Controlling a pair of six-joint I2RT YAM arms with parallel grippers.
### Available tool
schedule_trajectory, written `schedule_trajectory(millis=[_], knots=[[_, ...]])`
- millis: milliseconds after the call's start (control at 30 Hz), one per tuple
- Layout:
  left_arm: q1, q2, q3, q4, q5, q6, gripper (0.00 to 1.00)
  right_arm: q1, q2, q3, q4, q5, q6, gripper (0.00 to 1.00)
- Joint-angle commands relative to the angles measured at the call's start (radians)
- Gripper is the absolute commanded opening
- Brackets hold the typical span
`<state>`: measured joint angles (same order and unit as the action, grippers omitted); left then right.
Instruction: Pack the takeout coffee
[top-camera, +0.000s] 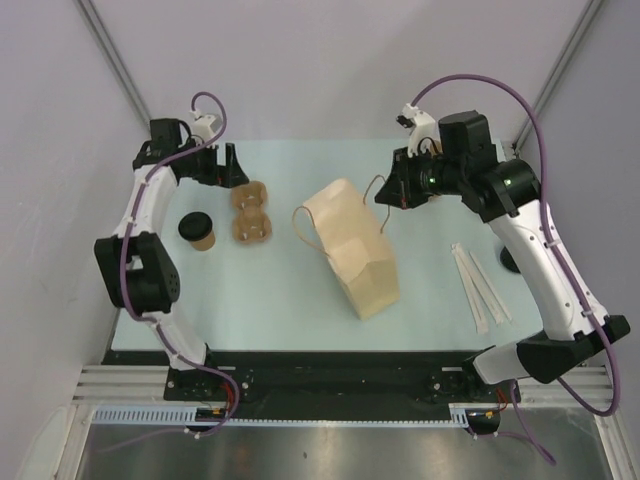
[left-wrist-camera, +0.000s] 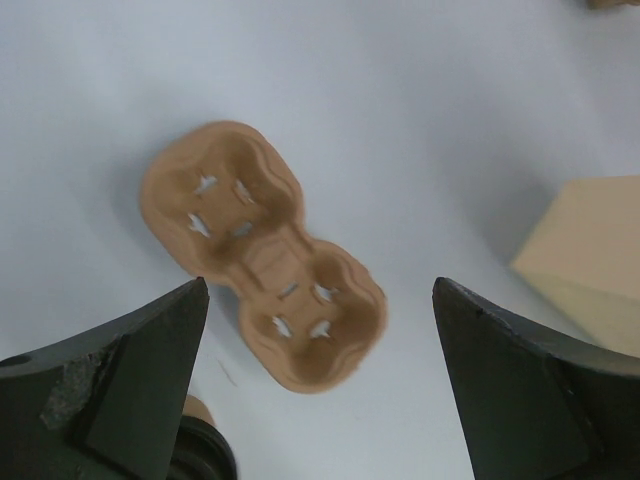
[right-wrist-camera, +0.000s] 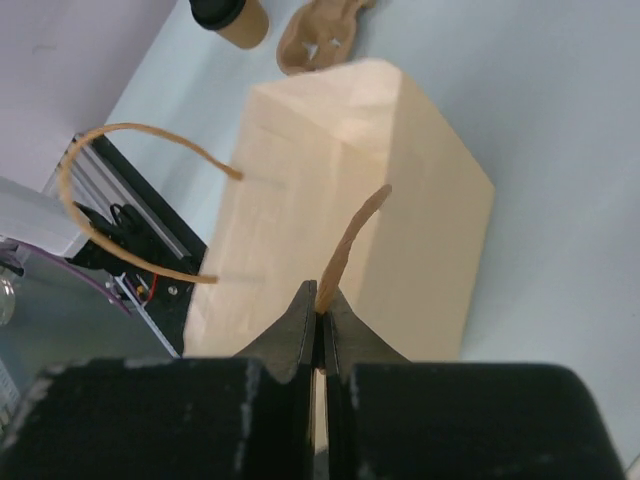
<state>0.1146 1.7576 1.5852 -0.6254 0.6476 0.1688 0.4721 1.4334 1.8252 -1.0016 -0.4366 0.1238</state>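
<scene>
On the left side of the desk (top-camera: 300, 300), your takeout coffee (top-camera: 198, 230) stands upright with a black lid on, just left of the moulded cup carrier (top-camera: 250, 212). Your left end effector (top-camera: 225, 168) hangs released, jaws wide, above the far end of the carrier. The cup sits a little nearer and to its left, untouched.

Your right end effector (right-wrist-camera: 321, 312) is clenched on one twisted handle (right-wrist-camera: 349, 236) of the tan paper bag (right-wrist-camera: 400, 200), which stands upright mid-desk. The cup is well apart from it, across the bag to the left. White wrapped straws (top-camera: 480, 285) lie at the right.
</scene>
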Motion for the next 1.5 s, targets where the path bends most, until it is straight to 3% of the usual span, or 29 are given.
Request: schedule_trajectory(millis=[0, 167, 267, 400, 567, 767, 1167, 1233, 1433, 1467], knots=[[0.005, 0.150, 0.226, -0.079, -0.011, 0.195, 1.00, 0.000, -0.022, -0.030, 0.069, 0.044, 0.047, 0.00], [0.007, 0.385, 0.507, -0.143, -0.043, 0.290, 0.92, -0.029, 0.004, -0.023, 0.070, 0.053, 0.039, 0.00], [0.007, 0.439, 0.561, -0.134, -0.039, 0.348, 0.86, -0.062, 0.012, -0.020, 0.054, 0.049, 0.037, 0.00], [0.007, 0.491, 0.569, -0.140, -0.034, 0.451, 0.79, -0.095, 0.005, -0.024, 0.032, 0.050, 0.037, 0.00], [0.008, 0.539, 0.575, -0.198, -0.049, 0.524, 0.72, -0.113, -0.007, -0.040, 0.026, 0.061, 0.030, 0.13], [0.008, 0.598, 0.579, -0.194, -0.091, 0.506, 0.66, -0.125, 0.002, -0.037, 0.011, 0.049, 0.017, 0.21], [0.010, 0.649, 0.581, -0.132, -0.112, 0.486, 0.44, -0.133, 0.025, 0.009, -0.015, 0.050, -0.016, 0.24], [0.008, 0.651, 0.581, -0.135, -0.109, 0.498, 0.38, -0.133, 0.028, 0.013, -0.014, 0.050, -0.021, 0.23], [0.007, 0.588, 0.546, -0.157, -0.023, 0.408, 0.00, -0.135, 0.029, -0.003, -0.003, 0.049, -0.006, 0.13], [0.008, 0.539, 0.491, -0.151, -0.013, 0.381, 0.00, -0.135, 0.027, -0.009, 0.001, 0.049, 0.000, 0.12]])
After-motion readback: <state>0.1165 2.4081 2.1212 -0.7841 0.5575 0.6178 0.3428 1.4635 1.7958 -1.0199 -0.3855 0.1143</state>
